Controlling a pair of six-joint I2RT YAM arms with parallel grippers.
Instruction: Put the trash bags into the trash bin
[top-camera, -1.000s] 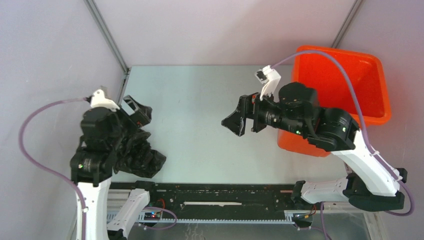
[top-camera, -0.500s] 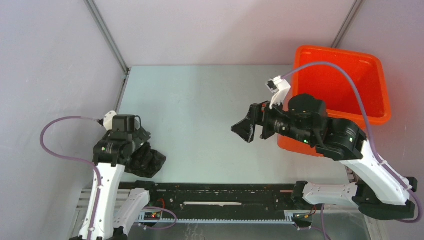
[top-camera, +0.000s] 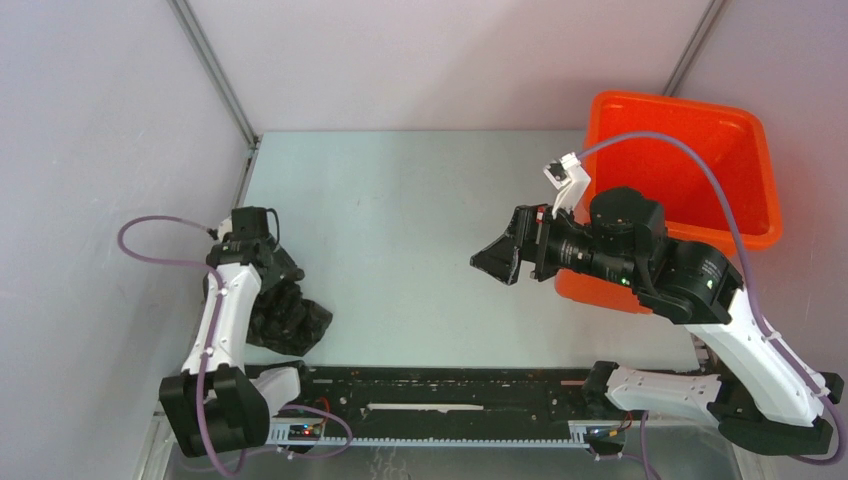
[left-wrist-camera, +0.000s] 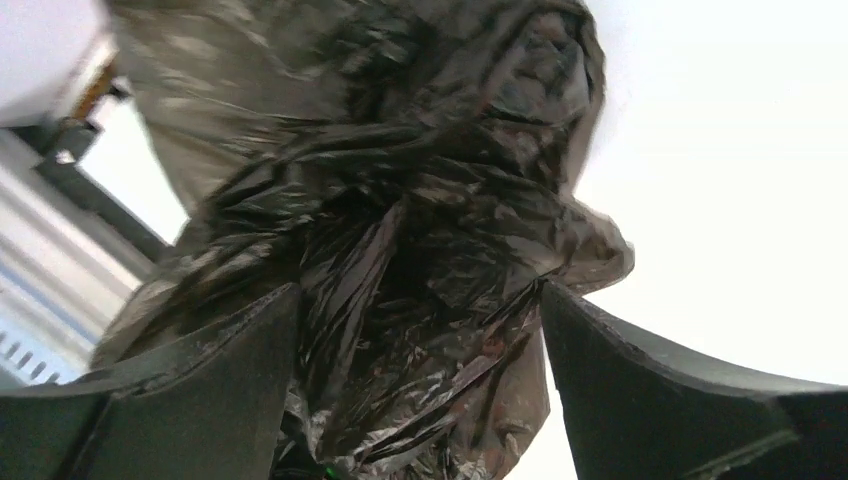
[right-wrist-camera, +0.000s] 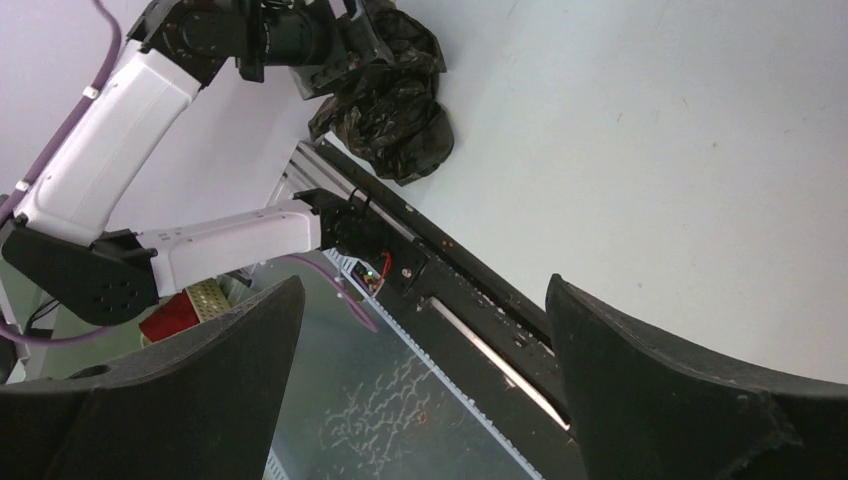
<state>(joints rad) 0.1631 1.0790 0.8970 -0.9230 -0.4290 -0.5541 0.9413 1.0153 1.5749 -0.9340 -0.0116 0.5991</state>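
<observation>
- Top external view: a large black plastic bag (top-camera: 295, 322) of thin, glossy, wrinkled film lies bunched into a lumpy heap at the near left corner of the pale, matte grey-green table (top-camera: 400, 200). It sits just beside the black metal rail (top-camera: 450, 385) that runs along the near edge.
- The left gripper (top-camera: 280, 292) points down into the top of that heap, at the end of a smooth white-shelled arm.
- Left wrist view: the jaws of the left gripper (left-wrist-camera: 418, 300) are spread wide. Its two dark, matte, curved fingers (left-wrist-camera: 200, 400) straddle the black plastic bag (left-wrist-camera: 420, 200).
- Folds of film fill the gap and brush the fingers' inner edges, but nothing is pinched. The film shows sharp creases and bright highlights, and it is faintly see-through at its thin edges.
- A tall bright orange plastic bin (top-camera: 680, 160), rectangular with rounded corners, a lipped rim and smooth walls, stands at the far right with its mouth facing up. It is well apart from the bag, and the right arm hides part of its near wall.
- The right gripper (top-camera: 497, 262) hangs over the middle of the table, just left of the bin, with its tips aimed left.
- Right wrist view: the right gripper (right-wrist-camera: 420, 300) has its jaws wide apart with nothing between them. Its black fingers (right-wrist-camera: 680, 400) look rough and grainy. The bag (right-wrist-camera: 385, 100) appears far off, under the left arm.
</observation>
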